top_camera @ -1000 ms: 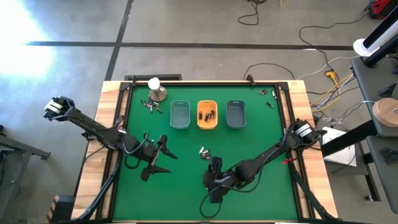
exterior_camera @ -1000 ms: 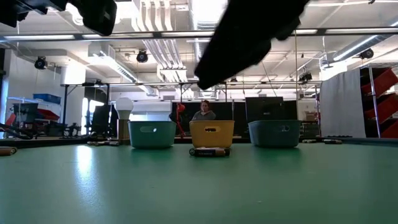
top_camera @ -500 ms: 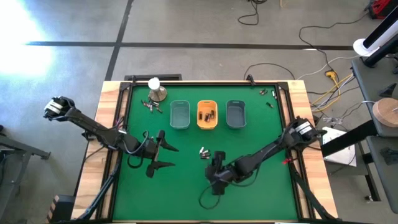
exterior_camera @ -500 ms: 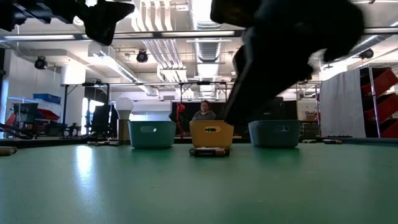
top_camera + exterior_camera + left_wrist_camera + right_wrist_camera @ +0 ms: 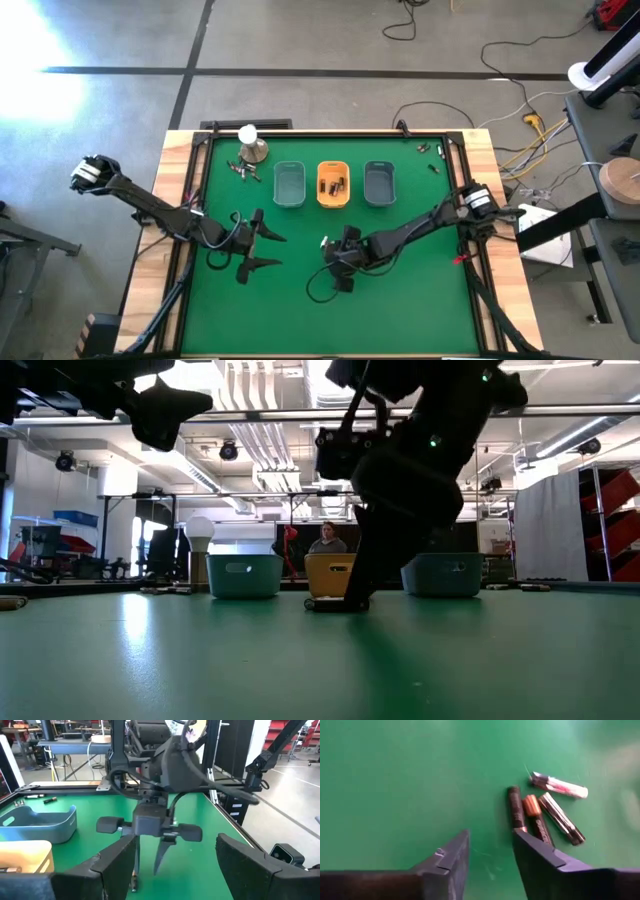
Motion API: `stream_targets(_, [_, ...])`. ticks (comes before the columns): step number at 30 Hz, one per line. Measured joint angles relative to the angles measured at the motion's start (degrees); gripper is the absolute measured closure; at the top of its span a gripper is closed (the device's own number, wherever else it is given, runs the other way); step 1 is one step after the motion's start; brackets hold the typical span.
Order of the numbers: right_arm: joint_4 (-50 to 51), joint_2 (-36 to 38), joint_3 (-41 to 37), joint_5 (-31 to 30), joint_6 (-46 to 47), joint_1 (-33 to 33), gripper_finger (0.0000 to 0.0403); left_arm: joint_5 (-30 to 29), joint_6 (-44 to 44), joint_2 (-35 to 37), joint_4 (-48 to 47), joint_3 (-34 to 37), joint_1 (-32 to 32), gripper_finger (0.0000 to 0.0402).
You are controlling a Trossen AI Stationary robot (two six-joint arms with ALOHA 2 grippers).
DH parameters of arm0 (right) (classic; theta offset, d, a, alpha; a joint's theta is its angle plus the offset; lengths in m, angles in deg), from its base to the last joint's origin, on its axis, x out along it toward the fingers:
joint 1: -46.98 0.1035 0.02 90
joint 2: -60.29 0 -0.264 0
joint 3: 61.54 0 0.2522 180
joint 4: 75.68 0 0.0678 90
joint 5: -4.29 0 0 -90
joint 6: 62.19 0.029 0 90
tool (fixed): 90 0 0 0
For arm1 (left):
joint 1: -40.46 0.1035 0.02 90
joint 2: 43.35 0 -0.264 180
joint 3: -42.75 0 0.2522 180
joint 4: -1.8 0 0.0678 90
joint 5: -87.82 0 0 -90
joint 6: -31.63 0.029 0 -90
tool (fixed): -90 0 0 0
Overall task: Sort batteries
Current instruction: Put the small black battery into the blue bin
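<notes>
Meanwhile, the left pincer (image 5: 250,251) waits wide open and empty, clear of the work. Mid-worktop (image 5: 420,290), the right pincer (image 5: 490,851) hangs part-open, holding nothing, beside loose batteries (image 5: 540,812), seemingly lining up a grasp.

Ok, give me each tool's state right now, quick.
Left tool: open, holding nothing, above the mat.
Right tool: open, empty, low beside the loose batteries.

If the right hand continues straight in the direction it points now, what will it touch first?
Most likely the bare green table. The right hand is open and points down at the mat; the small group of batteries lies just beside one finger, not between them, though depth is unclear.
</notes>
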Motion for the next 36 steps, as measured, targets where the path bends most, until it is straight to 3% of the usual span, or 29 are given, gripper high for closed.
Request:
stream_targets(6, [-0.7, -0.1, -0.6, 0.2, -0.1, -0.5, 0.0317, 0.0, 0.2, 0.2, 0.3, -0.1, 0.0, 0.0149])
stream_targets(11, [0.2, 0.2, 1.5, 1.0, -4.6, 0.3, 0.0332, 0.0, 0.3, 0.3, 0.2, -0.1, 0.0, 0.0149])
stream_targets(27, [-4.0, -0.1, -0.3, 0.1, -10.7, -2.1, 0.0287, -1.4, 0.3, 0.3, 0.2, -0.1, 0.1, 0.0149])
stream_targets(36, [-5.8, -0.1, -2.8, 2.9, -10.0, -3.1, 0.0287, -1.4, 0.4, 0.3, 0.2, -0.1, 0.1, 0.0149])
